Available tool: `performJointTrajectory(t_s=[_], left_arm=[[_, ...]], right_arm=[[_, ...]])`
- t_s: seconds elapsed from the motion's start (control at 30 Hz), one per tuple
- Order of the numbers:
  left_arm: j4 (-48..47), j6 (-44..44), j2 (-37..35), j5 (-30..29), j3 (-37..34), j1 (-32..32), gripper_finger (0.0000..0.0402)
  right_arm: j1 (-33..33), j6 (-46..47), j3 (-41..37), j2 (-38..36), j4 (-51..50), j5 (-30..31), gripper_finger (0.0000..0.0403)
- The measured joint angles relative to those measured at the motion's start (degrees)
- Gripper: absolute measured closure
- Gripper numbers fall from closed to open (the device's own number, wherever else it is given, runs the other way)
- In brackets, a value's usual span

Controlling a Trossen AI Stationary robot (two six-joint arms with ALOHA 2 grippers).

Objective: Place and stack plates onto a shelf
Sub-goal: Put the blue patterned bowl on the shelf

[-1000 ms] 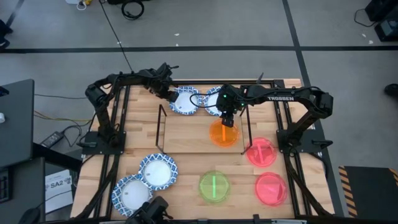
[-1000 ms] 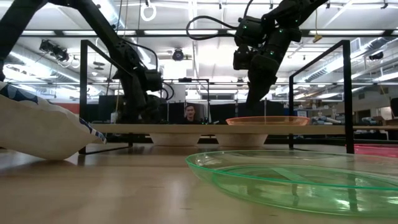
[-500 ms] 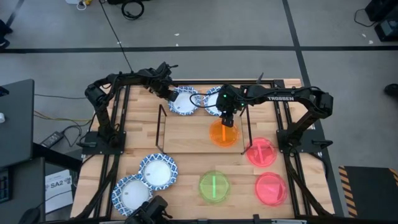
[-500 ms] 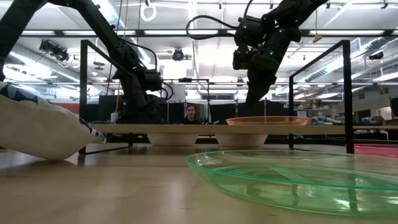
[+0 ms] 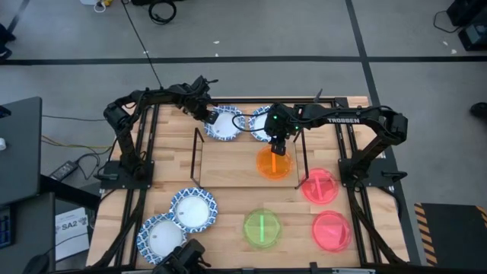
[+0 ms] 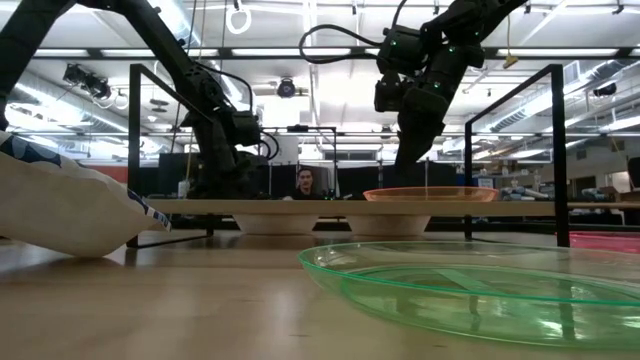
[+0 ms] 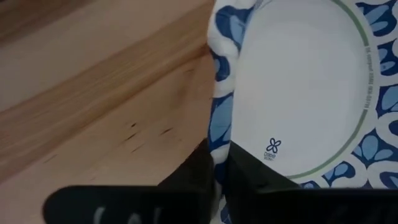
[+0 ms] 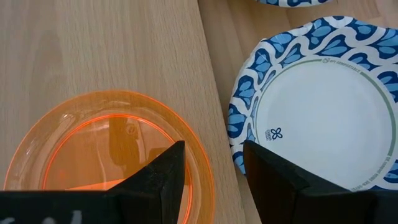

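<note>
A white plate with a blue patterned rim (image 5: 228,124) lies on the table behind the shelf (image 5: 228,164), and my left gripper (image 5: 211,118) is shut on it. A second plate of that kind (image 8: 317,106) lies beside it. The orange plate (image 5: 274,164) rests on the shelf's right part. My right gripper (image 8: 211,168) hangs open above the orange plate's far rim, one finger over the plate and one beyond it. In the low view it stands clear above the orange plate (image 6: 430,194). My left gripper pinches the patterned rim (image 7: 219,140) of the white and blue plate (image 7: 298,81) between its two fingers, on the plate's left side. The fingers come from the table's left, slanting down. The rest of the plate lies on the table.
Two more white and blue plates (image 5: 192,209) (image 5: 161,237) lie at the near left. A green plate (image 5: 261,227) lies near the front middle, with two red-pink plates (image 5: 319,186) (image 5: 332,230) at the right. Black wire frames (image 5: 198,156) stand at the shelf's two short ends.
My left gripper has shut on the rim of the white and blue plate. Neither arm has visibly moved, but that plate has shifted slightly to the left.
</note>
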Motion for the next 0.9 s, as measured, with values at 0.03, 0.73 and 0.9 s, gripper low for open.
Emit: performJointTrajectory(t_s=[0.03,0.73,0.9], left_arm=[[0.0,0.0,0.0,0.0,0.0,0.0,0.0383],[-9.9,-1.2,0.0,-1.9,13.5,0.2,0.0398],[-15.0,0.4,0.1,-2.1,20.6,0.5,0.0398]], right_arm=[[0.0,0.0,0.0,0.0,0.0,0.0,0.0235],[0.0,-0.1,0.0,-1.1,-0.2,0.0,0.0235],[0.0,-0.4,0.0,-3.9,-0.2,0.0,0.0235]])
